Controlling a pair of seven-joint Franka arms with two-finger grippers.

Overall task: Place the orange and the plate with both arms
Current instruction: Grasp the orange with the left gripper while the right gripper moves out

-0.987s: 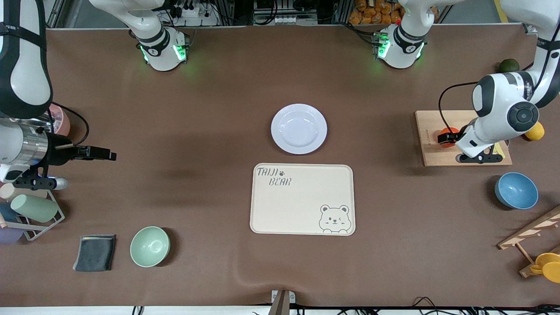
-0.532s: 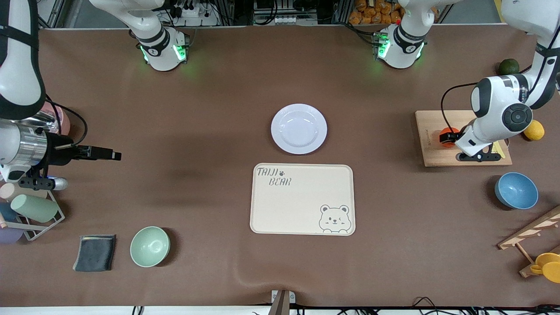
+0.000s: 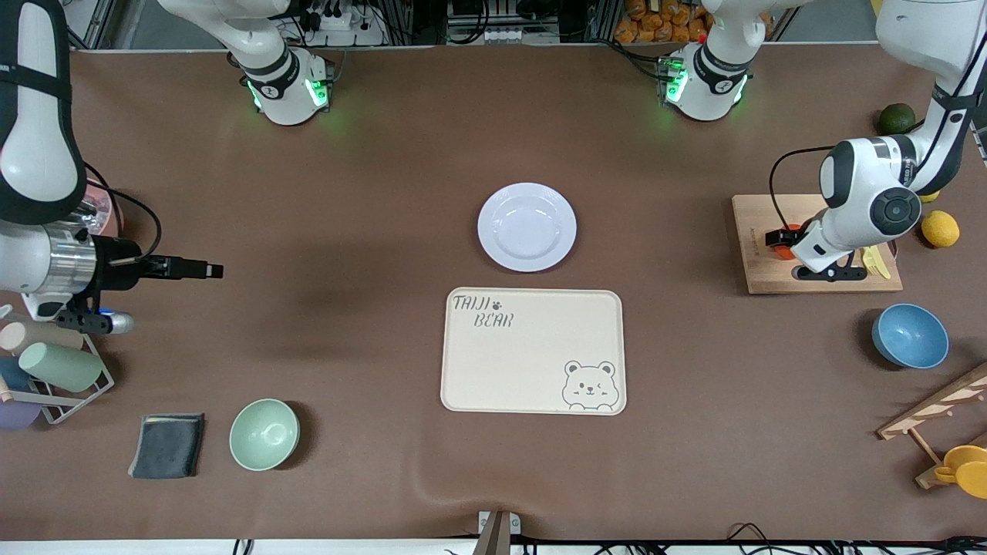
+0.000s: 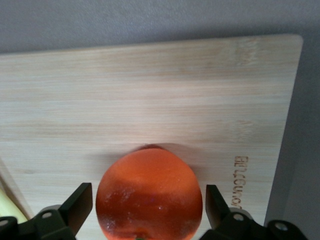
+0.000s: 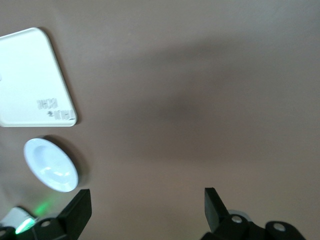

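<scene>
Two views fixed the orange [image 4: 149, 192]: seated on the wooden board [image 4: 150, 90] at the left arm's end of the table, squarely between the jaws of the left gripper [image 4: 149, 198]. Jaws spread to either side of the fruit, almost at the skin; no pinch seen yet. Compared with the front view a second earlier, left gripper [image 3: 779, 237] shifted slightly along the board toward its plate-side edge and settled around the fruit; judged as the last alignment before the grasp, with lifting not begun. Plate [image 3: 527, 227] left untouched at mid-table, just farther from the front camera than the bear tray [image 3: 532, 351], and well apart from the orange. Right gripper [image 3: 212, 270] carried a little inward from the right arm's end of the table over that same second, over bare cloth, jaws spread and empty [image 5: 147, 205], far short of the plate [image 5: 51, 165]. From the front, orange [image 3: 782, 248] mostly covered by the left wrist, only a sliver showing; underside of the fruit cut off in the left wrist view, so contact at the pads not settled.
</scene>
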